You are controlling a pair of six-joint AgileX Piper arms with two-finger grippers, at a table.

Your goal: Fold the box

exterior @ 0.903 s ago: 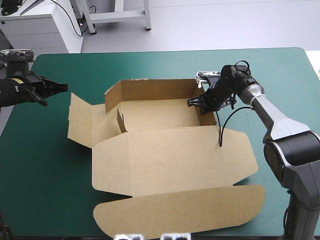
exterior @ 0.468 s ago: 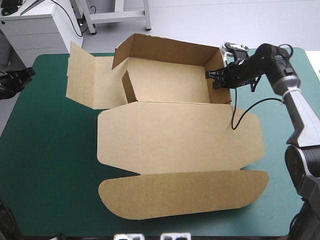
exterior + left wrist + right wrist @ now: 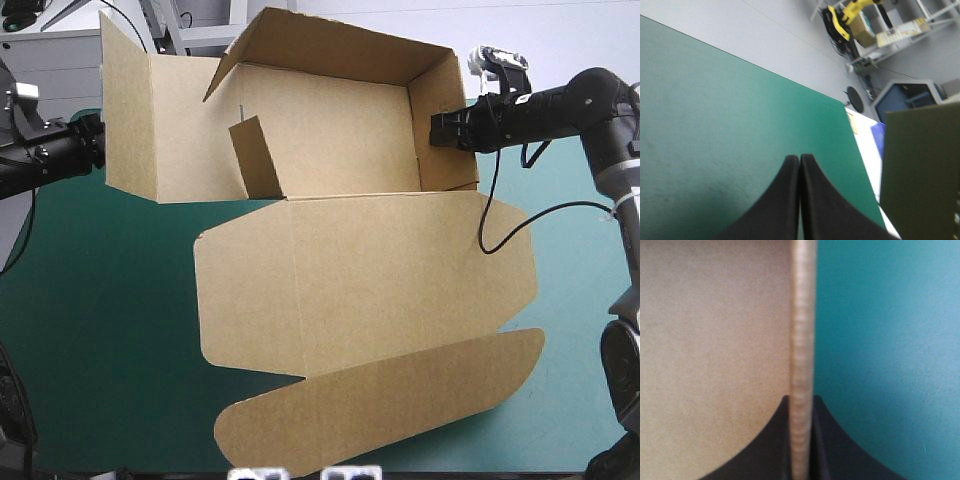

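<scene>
A brown cardboard box (image 3: pixel 330 150), partly formed, is held up over the far half of a table (image 3: pixel 100 330) with a teal-green cover. It is tilted so that its open inside faces up and toward the near side.

The right gripper (image 3: pixel 438 132) comes in from the right. Its black fingers are pinched on the top edge of the box's right wall (image 3: pixel 445 110), with the board sandwiched between them. The left gripper (image 3: pixel 799 159) is moving at the far left with its fingers pressed together in a point, holding nothing. It is just beside the outer edge of the left flap (image 3: pixel 150 130), and whether it touches that edge cannot be told.

The far wall (image 3: pixel 340 50) and right wall stand up. The left flap is spread open sideways, and a small flap (image 3: pixel 258 160) stands loose inside near the left corner. The broad lid (image 3: pixel 370 280) hangs toward the near edge, ending in a long rounded tuck flap (image 3: pixel 390 400).

The tray part of the box is empty, with only bare board inside.

The box looks light. Each panel is probably stiff, but the creases act as hinges, so the unsupported lid and flaps are likely to swing. With only one wall gripped, the hanging lid may twist that wall or bend its thin edge, and the smooth board could slip. A second hold on the free edge of the left flap, close to its crease, would probably steady the box. That flap could then be raised like the right wall.
</scene>
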